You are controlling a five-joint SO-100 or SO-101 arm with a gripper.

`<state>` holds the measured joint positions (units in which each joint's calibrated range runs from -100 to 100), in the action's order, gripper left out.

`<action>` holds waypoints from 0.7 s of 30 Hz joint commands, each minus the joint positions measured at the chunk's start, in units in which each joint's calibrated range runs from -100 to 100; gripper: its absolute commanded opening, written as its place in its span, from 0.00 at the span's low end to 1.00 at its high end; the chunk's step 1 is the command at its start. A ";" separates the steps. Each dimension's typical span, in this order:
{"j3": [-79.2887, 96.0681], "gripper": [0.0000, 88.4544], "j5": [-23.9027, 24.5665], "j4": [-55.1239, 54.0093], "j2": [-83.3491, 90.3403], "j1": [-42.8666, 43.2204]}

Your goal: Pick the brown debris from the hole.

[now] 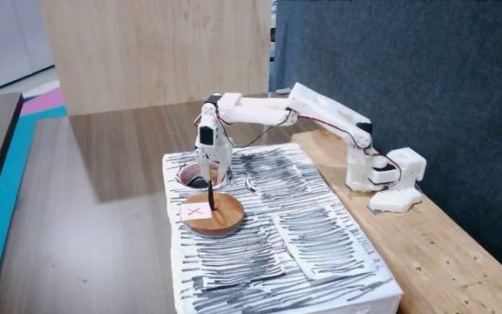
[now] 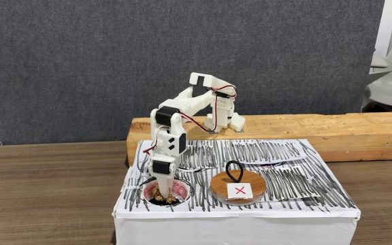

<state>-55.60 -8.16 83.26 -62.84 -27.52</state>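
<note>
A white robot arm (image 2: 189,109) reaches out from a thick wooden beam (image 2: 305,129) and bends down over a white box (image 2: 237,221) that sits on the brown desk (image 1: 111,174). The top of the box is covered in black scribbly stripes. Near one front corner of the box top is the hole (image 2: 146,198), round, with a pinkish-red rim and dark inside. In a fixed view the end effector (image 2: 165,197) points straight down, and its tips are right at the mouth of the hole. Small light-brown lumps sit at the tips there, and that looks like the brown debris (image 2: 169,198), but it is too small to say how many bits there are. The fingers (image 2: 163,188) look close together around the lumps, yet I cannot tell for sure if they are pinching the debris or just touching it. In a fixed view from the other side, the end effector (image 1: 212,179) hangs over the hole (image 1: 188,176), and the debris is hidden behind it. Just beside the hole lies a round wooden disc (image 2: 237,188) with a white label and a red X on top. A thin black loop stands up from the disc. The disc does not touch the hole. Behind it all is a dark grey wall (image 2: 80,61).
</note>
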 commanded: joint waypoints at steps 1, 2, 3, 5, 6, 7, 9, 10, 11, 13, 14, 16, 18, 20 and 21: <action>-0.42 0.01 -0.41 0.13 0.28 -0.40; -0.60 0.01 -0.41 0.30 0.28 -0.40; -0.86 0.01 -0.41 0.39 0.28 -0.40; -1.04 0.01 -0.41 0.64 1.03 -0.33; -1.13 0.01 -0.41 0.72 1.53 -0.18; -1.22 0.01 -0.41 0.64 1.62 -0.03; -1.31 0.01 -0.41 0.72 2.12 0.40; -1.31 0.01 -0.41 0.80 3.13 0.92; -1.22 0.01 -0.41 1.14 5.30 1.35; -1.04 0.01 -0.41 1.14 9.83 1.57; -1.13 0.01 -0.41 1.14 12.67 1.65; -0.69 0.01 -0.41 1.14 16.95 2.01; -0.15 0.01 -0.41 1.48 21.80 2.96; -0.15 0.01 -0.41 3.15 25.49 3.18; -0.15 0.01 -0.41 4.49 27.16 3.26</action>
<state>-55.51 -8.21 85.06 -45.36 -24.91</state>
